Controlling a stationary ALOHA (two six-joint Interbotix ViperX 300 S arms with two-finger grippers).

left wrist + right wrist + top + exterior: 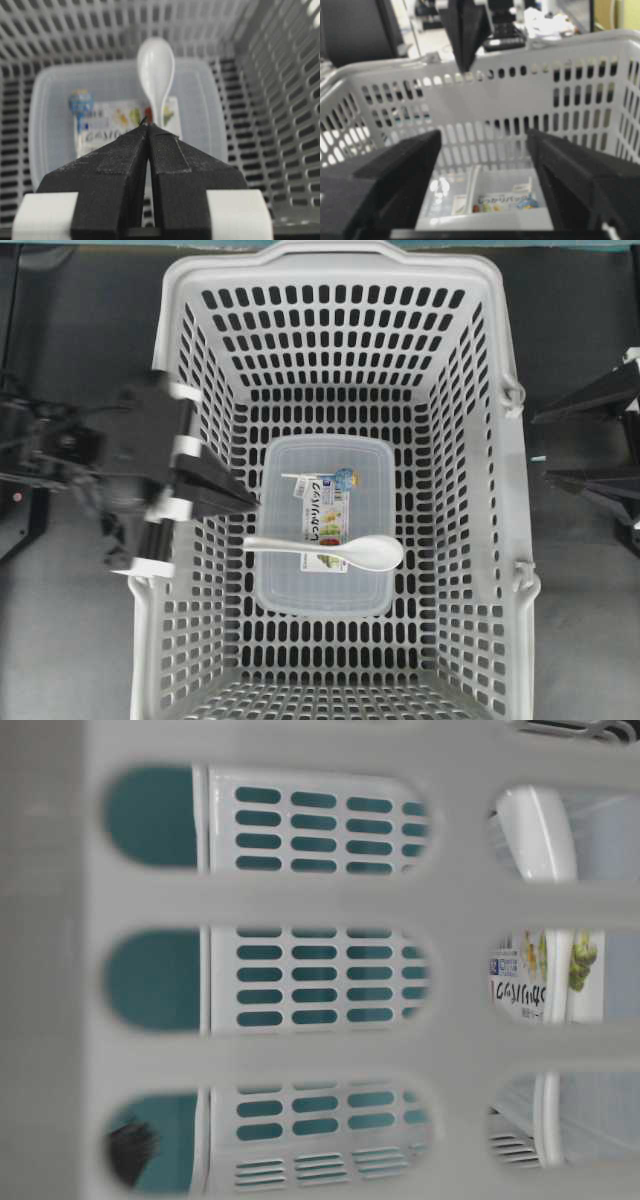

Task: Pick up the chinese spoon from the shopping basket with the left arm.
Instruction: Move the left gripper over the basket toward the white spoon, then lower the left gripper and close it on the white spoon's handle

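Observation:
The chinese spoon (345, 549) is glossy white and lies across the lid of a clear container (320, 585) on the floor of the shopping basket (505, 490), handle to the left. My left gripper (252, 503) reaches over the left wall, shut with nothing in it, its tips just above the handle end. In the left wrist view the spoon's bowl (156, 65) lies ahead of the shut tips (148, 125), and the handle runs under them. My right gripper (540, 447) hangs open outside the right wall. The table-level view shows the spoon (535, 830) through the wall slots.
The container carries a colourful label (325, 515) that the spoon partly covers. The slotted basket walls (285, 100) rise steeply on all sides. From the right wrist the open gripper (485, 165) looks over the rim at the container (520, 200).

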